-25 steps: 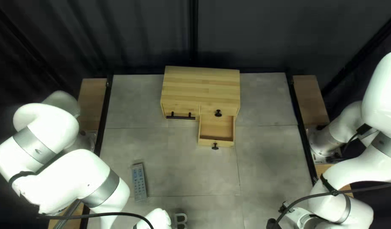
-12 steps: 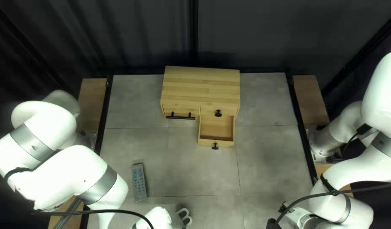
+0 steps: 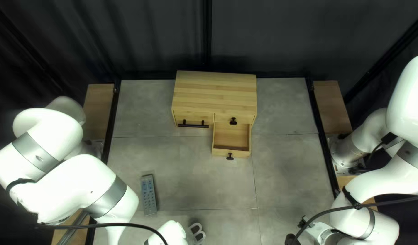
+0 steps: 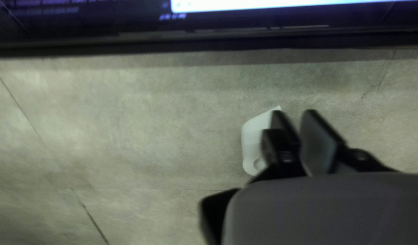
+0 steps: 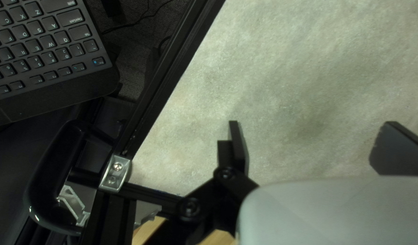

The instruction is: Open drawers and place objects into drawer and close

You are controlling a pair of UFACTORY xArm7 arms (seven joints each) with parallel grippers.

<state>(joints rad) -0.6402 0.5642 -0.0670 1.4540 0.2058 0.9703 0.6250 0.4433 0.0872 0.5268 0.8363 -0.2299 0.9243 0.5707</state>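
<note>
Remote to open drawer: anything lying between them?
Only bare gray tabletop between the remote and the pulled-out drawer; the top left view shows that stretch unobstructed.

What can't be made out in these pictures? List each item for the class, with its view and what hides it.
- Whether the left gripper holds the white letter B: left wrist view; the gripper covers part of it and is blurred.
- Inside of the closed upper drawer: top left view; hidden by the cabinet.
- Markings on the remote control: top left view; too small.
- Rest of the keyboard: right wrist view; cut off by the edge.
</note>
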